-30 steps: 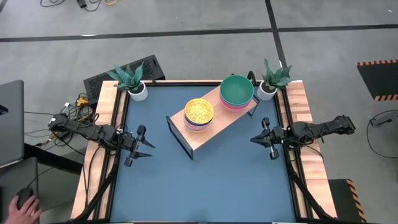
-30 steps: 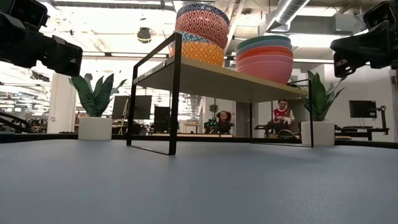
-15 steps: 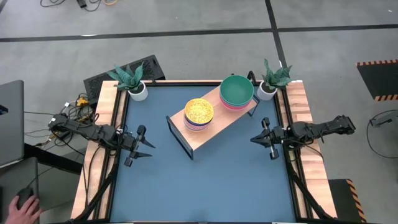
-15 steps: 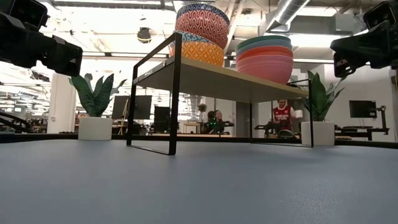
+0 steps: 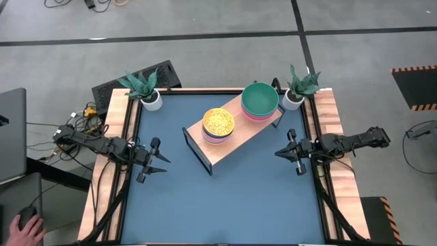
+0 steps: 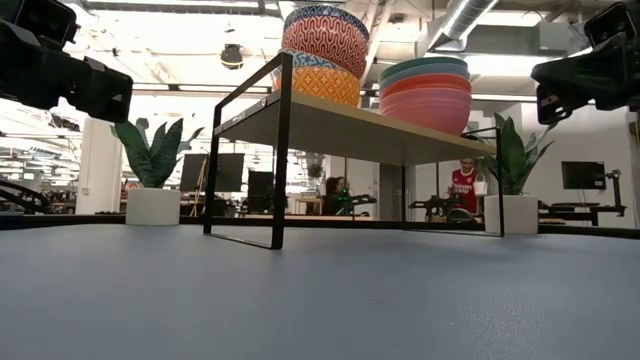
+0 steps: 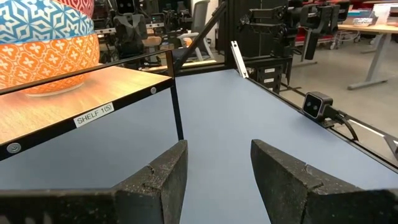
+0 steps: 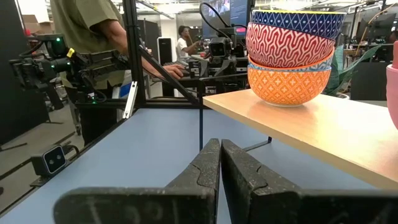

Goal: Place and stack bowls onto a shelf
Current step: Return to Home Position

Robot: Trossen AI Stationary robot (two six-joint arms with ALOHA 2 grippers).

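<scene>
A light-wood shelf [image 5: 235,133] on a black frame stands aslant on the blue table. On its near-left end sits a stack of small patterned bowls [image 5: 218,126], yellow inside, orange, red and blue outside [image 8: 289,50]. On its far-right end sits a stack of larger bowls, teal on pink [image 5: 260,100] [image 6: 425,92]. My left gripper [image 5: 160,160] hovers open at the table's left, facing the shelf [image 7: 81,106]. My right gripper [image 5: 283,152] hovers shut at the table's right. Neither touches anything.
Two small white plant pots stand at the far corners [image 5: 151,100] [image 5: 293,99]. Wooden rails [image 5: 117,137] run along the table's left and right sides. Bare blue tabletop [image 5: 225,205] lies near the shelf. A person's hand [image 5: 27,229] shows off the table at near left; people show in the room behind.
</scene>
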